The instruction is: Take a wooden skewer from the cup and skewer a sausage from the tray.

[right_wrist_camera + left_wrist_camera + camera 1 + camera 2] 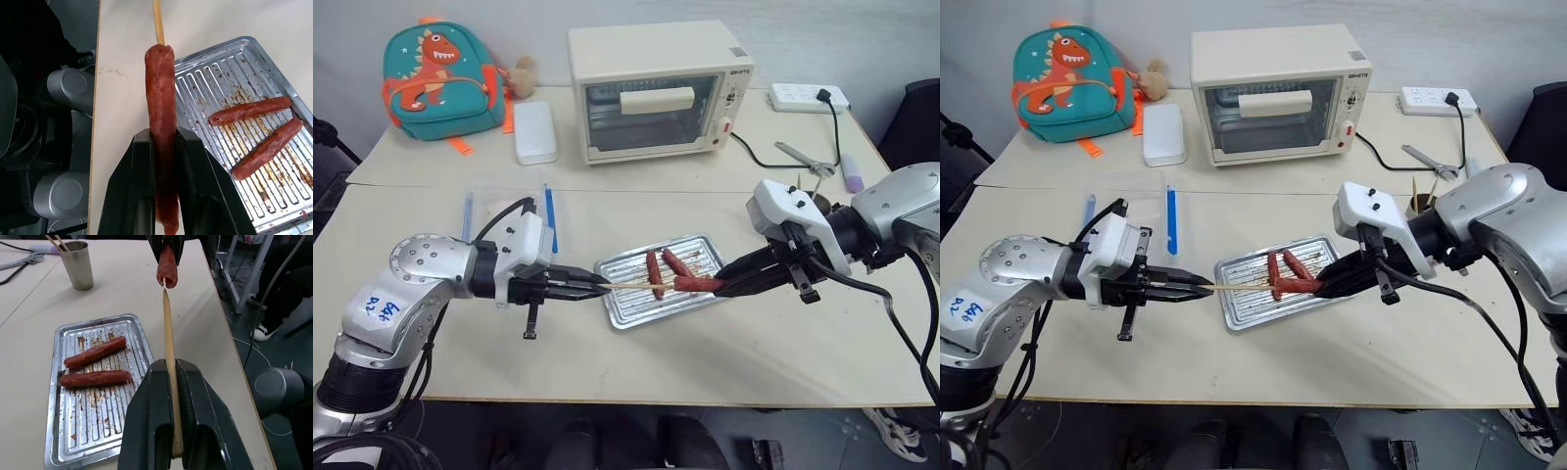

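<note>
Left gripper point(597, 287): it is sitting left of centre in the left eye view, with its two black fingers closed tight on the thin pale tan wooden skewer point(168, 352). The stick is lying in the narrow gap between the fingers and is pointing out level toward the right of the frame.

Right gripper point(724, 282): it is reaching in from the right side of the left eye view, and its two black fingers are pressed on the short reddish-brown sausage point(161, 117). The sausage is filling the gap between them and is sticking out past the fingertips.

Skewer and sausage: in the left wrist view the pointed tip of the skewer is meeting the rounded end of the held sausage, at the top centre of the frame. I cannot tell if the tip is already inside the meat or only touching it. Both are being held in the air above the front edge of the tray.

Tray point(628, 305): the shallow silver metal tray with ridged bottom is lying at the centre of the left eye view, on the pale table point(636, 362), between the two grippers. Two more sausages point(93, 364) are lying in it, near each other.

Cup point(78, 264): the small grey tapered cup is standing in the upper left of the left wrist view, well apart from the tray, with more skewers in it.

Background: a cream toaster oven point(656, 93) is standing at the top centre of the left eye view, and a teal dinosaur backpack point(440, 83) is at the upper left.
</note>
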`<state>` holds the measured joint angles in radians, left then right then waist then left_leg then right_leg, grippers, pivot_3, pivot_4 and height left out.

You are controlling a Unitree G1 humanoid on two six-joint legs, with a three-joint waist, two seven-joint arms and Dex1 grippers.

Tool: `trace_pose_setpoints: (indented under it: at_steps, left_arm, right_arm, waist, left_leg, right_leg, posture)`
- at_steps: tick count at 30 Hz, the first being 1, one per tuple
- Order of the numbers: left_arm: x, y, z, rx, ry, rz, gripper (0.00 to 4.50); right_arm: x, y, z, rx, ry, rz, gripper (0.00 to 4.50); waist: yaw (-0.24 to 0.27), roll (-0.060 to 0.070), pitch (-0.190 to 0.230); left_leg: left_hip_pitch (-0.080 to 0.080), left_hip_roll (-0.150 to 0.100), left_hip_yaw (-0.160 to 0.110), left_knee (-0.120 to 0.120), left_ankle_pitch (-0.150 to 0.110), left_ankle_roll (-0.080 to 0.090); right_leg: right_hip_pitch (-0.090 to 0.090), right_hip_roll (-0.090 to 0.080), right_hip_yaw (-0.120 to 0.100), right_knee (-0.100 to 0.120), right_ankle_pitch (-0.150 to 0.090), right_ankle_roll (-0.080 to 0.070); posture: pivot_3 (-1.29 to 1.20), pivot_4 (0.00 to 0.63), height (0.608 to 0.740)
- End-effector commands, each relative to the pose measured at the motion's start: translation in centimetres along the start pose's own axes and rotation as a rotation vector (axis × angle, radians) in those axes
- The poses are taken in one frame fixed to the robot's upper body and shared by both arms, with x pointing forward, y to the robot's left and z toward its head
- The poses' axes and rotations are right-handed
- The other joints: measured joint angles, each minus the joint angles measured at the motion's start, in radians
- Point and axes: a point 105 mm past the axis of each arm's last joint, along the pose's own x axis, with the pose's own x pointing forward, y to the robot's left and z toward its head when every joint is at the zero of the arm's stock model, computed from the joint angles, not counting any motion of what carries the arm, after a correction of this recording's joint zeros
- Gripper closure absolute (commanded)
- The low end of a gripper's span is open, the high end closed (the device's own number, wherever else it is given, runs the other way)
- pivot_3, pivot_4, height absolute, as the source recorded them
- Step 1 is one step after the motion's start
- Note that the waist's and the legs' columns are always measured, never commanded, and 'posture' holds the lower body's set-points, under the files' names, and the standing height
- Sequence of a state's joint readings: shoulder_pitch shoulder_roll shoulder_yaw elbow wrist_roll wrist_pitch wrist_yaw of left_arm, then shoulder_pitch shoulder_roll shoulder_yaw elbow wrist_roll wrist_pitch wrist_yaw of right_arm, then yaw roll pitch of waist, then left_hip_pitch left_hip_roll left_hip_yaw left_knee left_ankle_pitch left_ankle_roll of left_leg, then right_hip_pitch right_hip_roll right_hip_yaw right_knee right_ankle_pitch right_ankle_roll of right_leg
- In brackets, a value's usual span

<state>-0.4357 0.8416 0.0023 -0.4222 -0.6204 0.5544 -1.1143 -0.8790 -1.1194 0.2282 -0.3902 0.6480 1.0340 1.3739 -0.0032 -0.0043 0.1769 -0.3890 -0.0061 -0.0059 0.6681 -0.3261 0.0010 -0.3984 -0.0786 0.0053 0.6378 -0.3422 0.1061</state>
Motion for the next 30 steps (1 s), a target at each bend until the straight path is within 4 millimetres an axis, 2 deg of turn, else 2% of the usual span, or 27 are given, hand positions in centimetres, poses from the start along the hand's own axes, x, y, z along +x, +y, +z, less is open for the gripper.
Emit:
trace_pose_setpoints:
  at_steps: [1,23,30]
  left_arm:
    - [-0.2,-0.1,1.0,0.060,-0.003,0.010,4.50]
    - [1.1,0.2,2.0,0.097,-0.035,-0.041,4.50]
    - [0.8,0.4,1.8,0.098,-0.026,-0.038,4.50]
  right_arm:
    - [-0.7,0.1,0.9,-0.036,-0.018,-0.022,4.21]
    - [0.2,-0.1,0.4,-0.037,-0.001,-0.022,4.21]
    - [0.2,0.0,0.2,-0.035,0.009,-0.017,4.21]
  waist:
    - [0.000,0.000,0.000]
    - [0.000,0.000,0.000]
    - [0.000,0.000,0.000]
  left_leg:
    - [0.000,0.000,0.000,0.000,0.000,0.000]
    - [0.000,0.000,0.000,0.001,0.000,0.000]
    - [0.000,0.000,0.000,0.001,0.000,0.000]
  right_leg:
    - [0.000,0.000,0.000,0.000,0.000,0.000]
    - [0.000,0.000,0.000,0.001,0.000,0.000]
    - [0.000,0.000,0.000,0.002,0.000,0.000]
  posture:
    - [0.00,0.150,0.740]
    - [0.00,0.150,0.740]
    - [0.00,0.150,0.740]
